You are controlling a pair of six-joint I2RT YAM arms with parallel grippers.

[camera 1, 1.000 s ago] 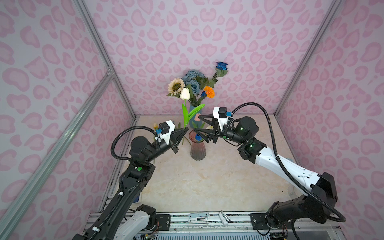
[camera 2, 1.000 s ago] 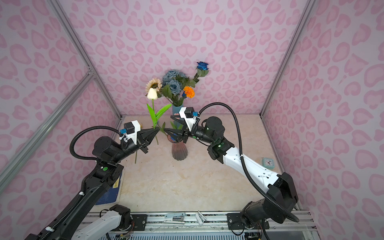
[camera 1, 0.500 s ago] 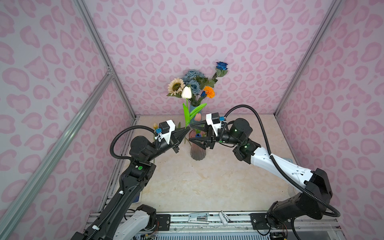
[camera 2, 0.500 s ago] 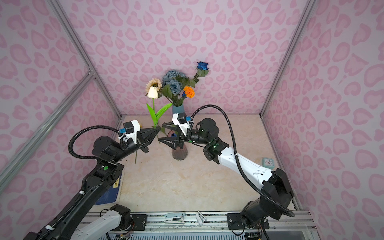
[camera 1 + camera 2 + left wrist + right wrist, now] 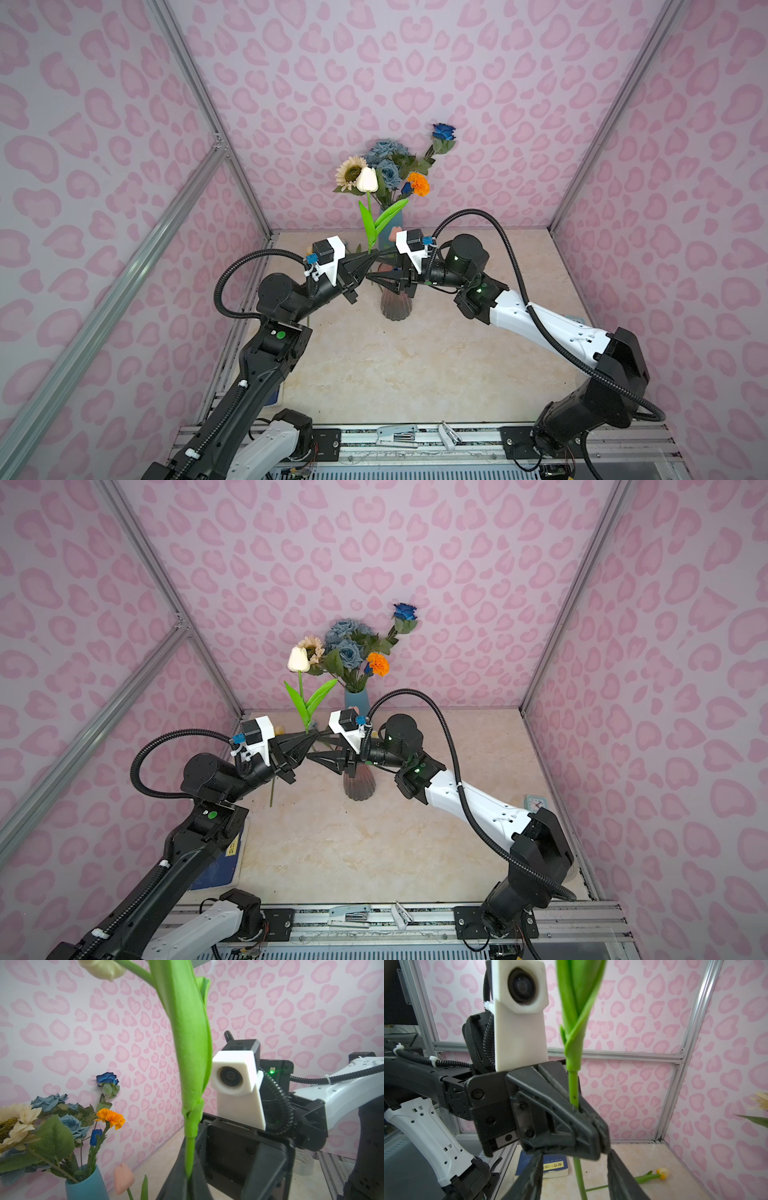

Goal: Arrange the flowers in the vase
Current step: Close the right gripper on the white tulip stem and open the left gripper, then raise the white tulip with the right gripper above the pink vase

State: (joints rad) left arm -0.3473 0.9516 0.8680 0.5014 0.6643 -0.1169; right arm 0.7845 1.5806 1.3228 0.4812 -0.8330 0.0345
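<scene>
One egg-shaped tulip (image 5: 368,179) (smooth stem).

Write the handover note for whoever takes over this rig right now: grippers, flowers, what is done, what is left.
Left gripper: shut on the white tulip stem, tulip upright, stem end hanging outside the ribbed vase.
Right gripper: open, fingers either side of that stem, below the left grip.
Done: sunflower, dusty-blue roses, blue rose and marigold stand in the blue vase.
Left: white tulip not yet in a vase; yellow tulip lies on the table; pink tulip already in the ribbed vase.
</scene>
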